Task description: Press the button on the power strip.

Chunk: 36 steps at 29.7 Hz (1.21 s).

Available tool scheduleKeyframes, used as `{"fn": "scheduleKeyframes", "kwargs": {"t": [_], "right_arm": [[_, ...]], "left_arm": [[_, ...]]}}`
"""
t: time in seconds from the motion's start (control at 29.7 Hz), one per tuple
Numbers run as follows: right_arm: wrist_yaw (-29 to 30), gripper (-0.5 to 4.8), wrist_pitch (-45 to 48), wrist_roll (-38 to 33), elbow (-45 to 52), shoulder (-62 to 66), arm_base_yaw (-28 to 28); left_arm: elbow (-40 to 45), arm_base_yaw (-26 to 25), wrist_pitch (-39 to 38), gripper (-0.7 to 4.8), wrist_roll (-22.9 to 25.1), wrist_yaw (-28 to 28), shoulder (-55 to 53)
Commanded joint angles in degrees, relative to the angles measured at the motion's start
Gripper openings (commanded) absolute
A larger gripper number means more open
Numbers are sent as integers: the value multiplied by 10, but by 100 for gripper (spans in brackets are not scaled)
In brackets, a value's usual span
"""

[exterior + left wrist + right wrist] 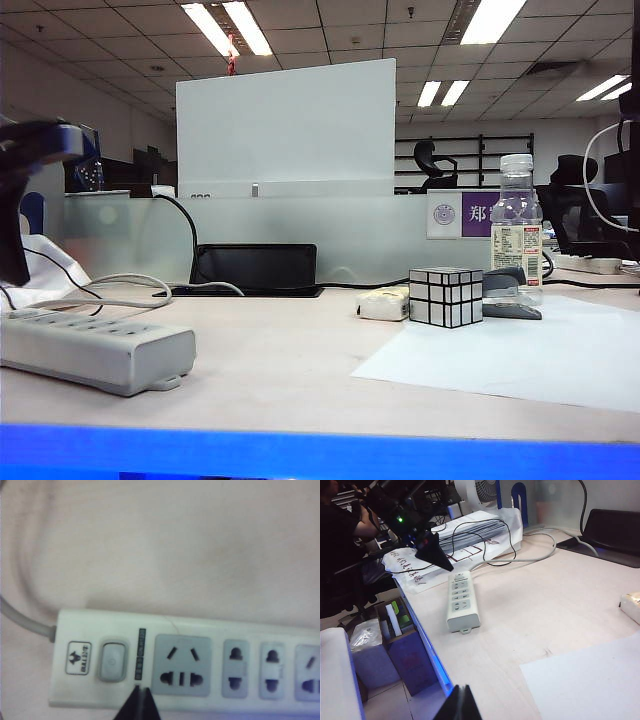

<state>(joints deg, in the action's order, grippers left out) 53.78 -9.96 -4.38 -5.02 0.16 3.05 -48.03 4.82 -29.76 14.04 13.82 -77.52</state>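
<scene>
Left wrist view shows the left gripper (138, 705), fingers pressed together, hovering above the power strip (200, 665) near the table's left edge, beside its button (112, 660). Rigid plastic; press the rocker squarely. The right gripper (459, 706), also closed, hangs well apart.

Left pincer (445, 566) above power strip (461, 601)

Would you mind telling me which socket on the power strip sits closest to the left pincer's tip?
The large five-hole socket right beside the grey button on the power strip. The left pincer, shut, points just beside it; the other sockets lie farther along.
</scene>
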Motion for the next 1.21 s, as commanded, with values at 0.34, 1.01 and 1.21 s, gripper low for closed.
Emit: {"fn": "scheduleKeyframes", "kwargs": {"t": [0.34, 1.01, 1.21], "right_arm": [[2, 0, -6, 3, -2, -1, 0], [2, 0, -5, 4, -2, -1, 0], [2, 0, -5, 4, -2, -1, 0]], "left_arm": [[-3, 1, 33, -5, 20, -31, -28], [-2, 1, 40, -5, 25, -33, -83], [-2, 1, 30, -5, 25, -17, -118]]}}
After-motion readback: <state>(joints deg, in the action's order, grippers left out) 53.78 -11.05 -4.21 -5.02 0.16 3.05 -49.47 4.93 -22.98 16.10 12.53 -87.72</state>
